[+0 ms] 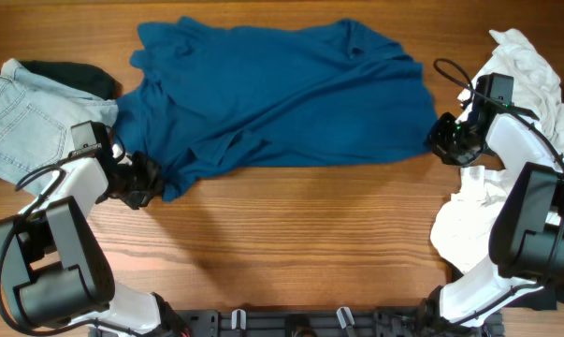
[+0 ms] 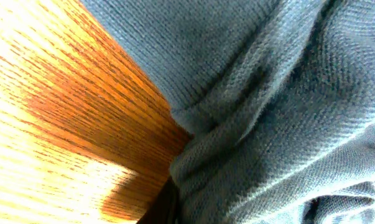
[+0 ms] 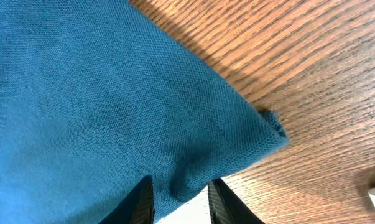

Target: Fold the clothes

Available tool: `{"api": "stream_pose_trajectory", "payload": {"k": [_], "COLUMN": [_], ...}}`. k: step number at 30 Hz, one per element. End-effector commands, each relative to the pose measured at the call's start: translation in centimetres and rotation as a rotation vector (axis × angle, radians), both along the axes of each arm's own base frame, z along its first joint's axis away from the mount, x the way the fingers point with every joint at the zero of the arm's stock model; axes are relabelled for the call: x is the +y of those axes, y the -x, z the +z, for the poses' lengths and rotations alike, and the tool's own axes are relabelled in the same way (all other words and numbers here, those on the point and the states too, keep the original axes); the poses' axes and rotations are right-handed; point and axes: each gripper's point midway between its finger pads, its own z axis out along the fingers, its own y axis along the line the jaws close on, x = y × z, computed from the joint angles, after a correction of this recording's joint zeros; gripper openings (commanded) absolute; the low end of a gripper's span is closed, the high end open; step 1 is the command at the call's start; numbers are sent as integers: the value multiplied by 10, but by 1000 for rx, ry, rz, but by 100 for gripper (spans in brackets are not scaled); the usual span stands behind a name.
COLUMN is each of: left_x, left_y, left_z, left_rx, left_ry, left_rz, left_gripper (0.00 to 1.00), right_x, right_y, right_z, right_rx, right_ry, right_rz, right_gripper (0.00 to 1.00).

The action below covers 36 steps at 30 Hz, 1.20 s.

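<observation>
Wood-grain table (image 1: 300, 234) filled the overhead view. A blue shirt (image 1: 282, 94) lay spread and rumpled across its far half, reaching from near the left edge almost to the right. White clothes (image 1: 534, 65) were heaped at the far right corner, with more white cloth (image 1: 464, 220) bunched nearer the right arm's base. Pale jeans (image 1: 20, 117) lay at the far left, and a dark garment (image 1: 76, 77) sat just behind them, beside the shirt's left edge.

The right gripper (image 1: 442, 139) sat at the shirt's right hem. In its wrist view the two fingers (image 3: 142, 202) were still a little apart, with a fold of the blue hem between them. The left gripper (image 1: 139, 183) was low at the shirt's near-left corner. Its wrist view showed knit cloth beside bare table, with only a sliver of one dark finger (image 2: 162, 205) showing, so I could not tell how its jaws stood.
</observation>
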Motion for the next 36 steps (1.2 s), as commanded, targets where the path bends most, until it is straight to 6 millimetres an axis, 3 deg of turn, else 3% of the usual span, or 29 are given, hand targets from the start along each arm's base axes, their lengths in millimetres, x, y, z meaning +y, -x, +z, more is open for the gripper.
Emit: {"api": "stream_pose_trajectory", "payload": {"k": [1, 4, 5, 9, 11, 13, 14, 16, 17, 19, 20, 21, 23, 24, 26, 31, 36], "left_x": [10, 10, 10, 10, 10, 10, 10, 10, 10, 9, 8, 8, 8, 8, 9, 9, 9], "left_y": [14, 14, 14, 14, 14, 14, 14, 14, 14, 16, 18, 18, 18, 18, 17, 17, 17], "left_z": [-14, -14, -14, -14, -14, -14, -14, -14, -14, -14, -14, -14, -14, -14, -14, -14, -14], "left_rx": [52, 53, 52, 53, 53, 54, 53, 53, 54, 63, 70, 71, 70, 70, 65, 66, 66], "left_ry": [-57, -57, -57, -57, -57, -57, -57, -57, -57, -53, -51, -51, -51, -52, -53, -53, -53], "left_rz": [3, 3, 3, 3, 3, 3, 3, 3, 3, 3, 2, 2, 2, 2, 2, 2, 2], "left_gripper": [8, 9, 10, 10, 10, 10, 10, 10, 10, 10, 10, 10, 10, 11, 11, 11, 11], "right_x": [-4, -5, -6, -11, -12, -11, -15, -18, -13, 15, 17, -1, -23, -24, -18, 2, 3], "right_y": [7, 15, 12, 2, -4, -10, -24, -54, -66, -87, -77, -38, 11, 32, 37, 24, 5], "right_z": [-12, -20, -20, -13, 11, 53, 75, 98, 102, 108, 97, 78, 65, 54, 36, -9, -18], "right_rx": [46, 63, 48, 11, -1, -10, -56, -178, -233, -344, -275, -66, 165, 247, 247, 120, 19], "right_ry": [18, 31, 37, 72, 85, 84, 106, 142, 134, 70, 83, 161, 255, 257, 221, 118, 98], "right_rz": [-54, -73, -59, -12, 39, 95, 130, 151, 168, 300, 299, 212, 78, 28, -13, -27, -75], "right_gripper": [24, 14, 5, 4, 4, 4, 4, 4, 14, 20, 24, 32, 36, 40, 42, 44, 43]}}
